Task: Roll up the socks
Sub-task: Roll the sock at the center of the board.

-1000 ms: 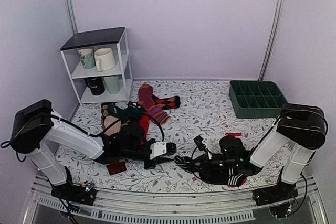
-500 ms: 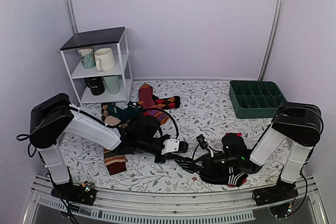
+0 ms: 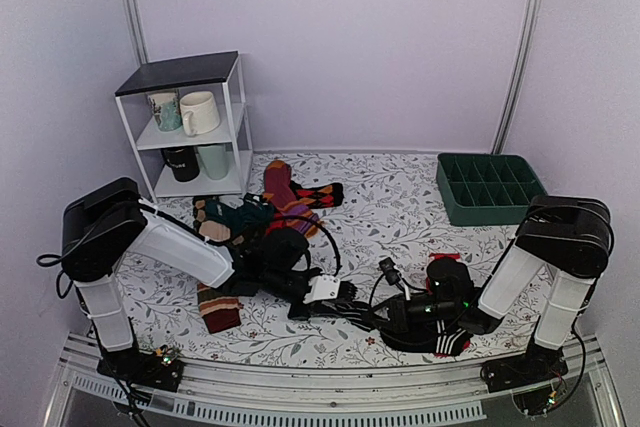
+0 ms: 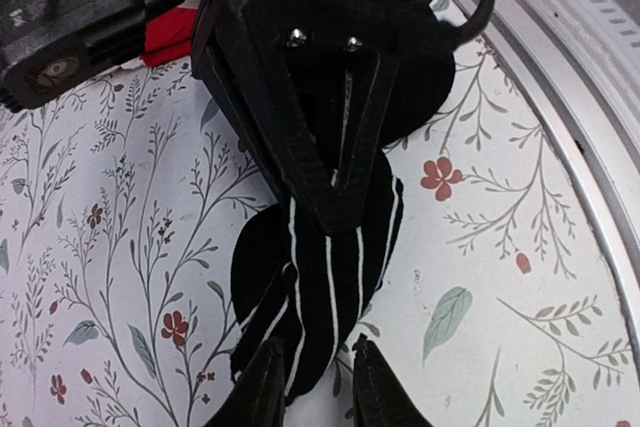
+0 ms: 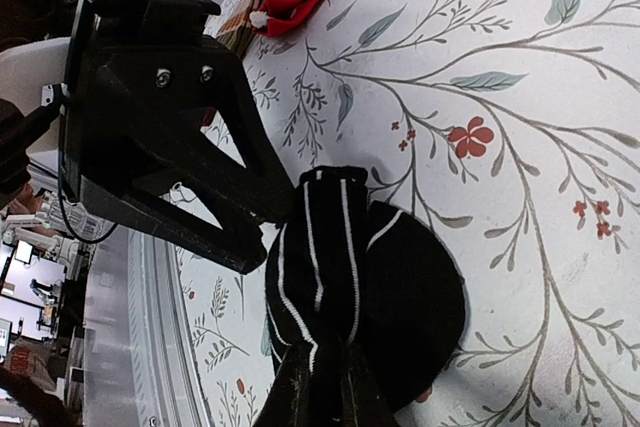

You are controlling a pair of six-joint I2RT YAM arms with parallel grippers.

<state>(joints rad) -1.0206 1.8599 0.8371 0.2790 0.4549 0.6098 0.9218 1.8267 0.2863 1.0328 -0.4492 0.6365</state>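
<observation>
The black socks with thin white stripes (image 3: 353, 308) lie bunched on the floral cloth near the front edge. In the right wrist view the socks (image 5: 330, 257) run up from my right gripper (image 5: 325, 387), which is shut on their near end. In the left wrist view my left gripper (image 4: 315, 382) is open, with its fingertips on either side of the other end of the socks (image 4: 310, 287). The right gripper's fingers (image 4: 335, 197) pinch the socks from the opposite side. In the top view the left gripper (image 3: 343, 297) and right gripper (image 3: 373, 315) face each other, almost touching.
A white shelf with mugs (image 3: 190, 127) stands at back left and a green compartment tray (image 3: 490, 187) at back right. A pile of other socks (image 3: 270, 209), a brown striped sock (image 3: 218, 309) and a black sock with a red-and-white end (image 3: 450, 343) lie around. A metal rail (image 4: 560, 97) runs close by.
My left arm has swung right and its open gripper has come up to the striped socks. The right gripper has stayed shut on them, nearly still.
</observation>
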